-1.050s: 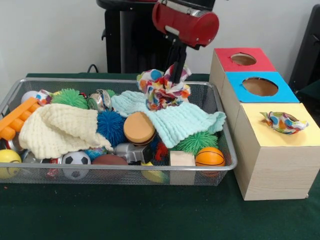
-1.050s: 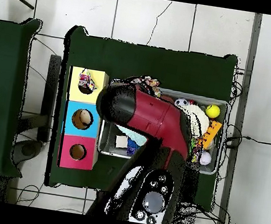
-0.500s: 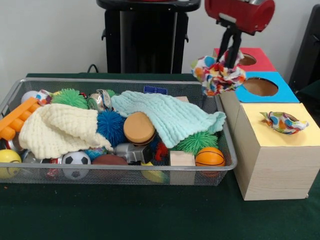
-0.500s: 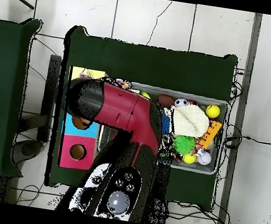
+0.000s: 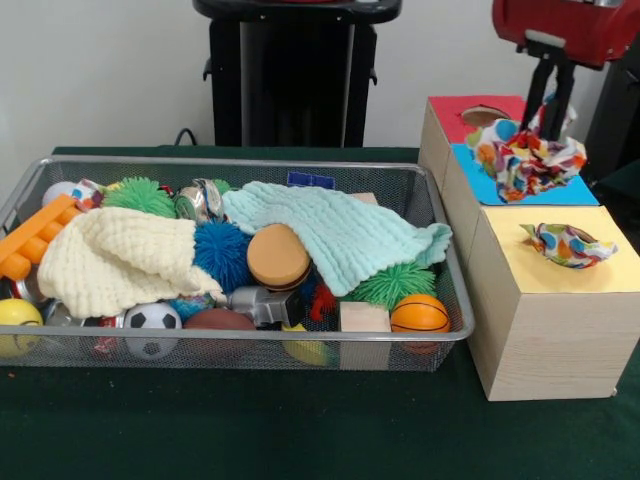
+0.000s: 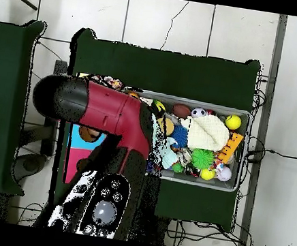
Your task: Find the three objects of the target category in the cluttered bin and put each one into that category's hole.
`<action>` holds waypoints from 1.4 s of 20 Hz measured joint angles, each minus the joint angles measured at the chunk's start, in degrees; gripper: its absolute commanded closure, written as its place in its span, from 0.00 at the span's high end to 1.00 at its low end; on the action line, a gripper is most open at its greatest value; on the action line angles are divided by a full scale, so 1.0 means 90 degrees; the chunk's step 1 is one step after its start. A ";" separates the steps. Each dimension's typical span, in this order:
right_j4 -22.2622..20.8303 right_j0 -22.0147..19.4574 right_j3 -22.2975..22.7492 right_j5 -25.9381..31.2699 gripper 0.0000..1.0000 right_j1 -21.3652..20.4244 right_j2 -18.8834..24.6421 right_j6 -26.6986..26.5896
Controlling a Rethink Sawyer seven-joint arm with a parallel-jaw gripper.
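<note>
My gripper (image 5: 547,128) hangs at the upper right, shut on a bunched spotted cloth (image 5: 525,160) of many colours. That cloth dangles over the blue-topped box (image 5: 572,190) and hides its hole. A second spotted cloth (image 5: 568,244) lies on the yellow-topped box (image 5: 560,280). Behind them stands the red-topped box (image 5: 470,105), its hole partly hidden by the held cloth. In the wire bin (image 5: 250,340) a cream cloth (image 5: 120,258) and a mint cloth (image 5: 340,235) are draped over the toys. In the overhead view the red arm (image 6: 92,106) covers the boxes and the gripper.
The bin holds several balls, a blue spiky ball (image 5: 222,252), green spiky balls, a brown disc (image 5: 277,257), an orange block (image 5: 30,235), a wooden cube (image 5: 364,318) and a small basketball (image 5: 419,314). The three boxes stand in a row right of the bin.
The gripper has carried the spotted cloth to the right, from over the bin's right end to above the blue-topped box. Nothing in the bin has moved.
</note>
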 measured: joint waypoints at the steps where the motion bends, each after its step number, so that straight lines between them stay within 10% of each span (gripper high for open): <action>1: 0.0056 0.0041 -0.0027 0.0000 0.00 0.0034 -0.0005 0.0000; 28: 0.0839 0.0820 -0.0332 -0.0003 0.00 0.1279 -0.0481 0.0705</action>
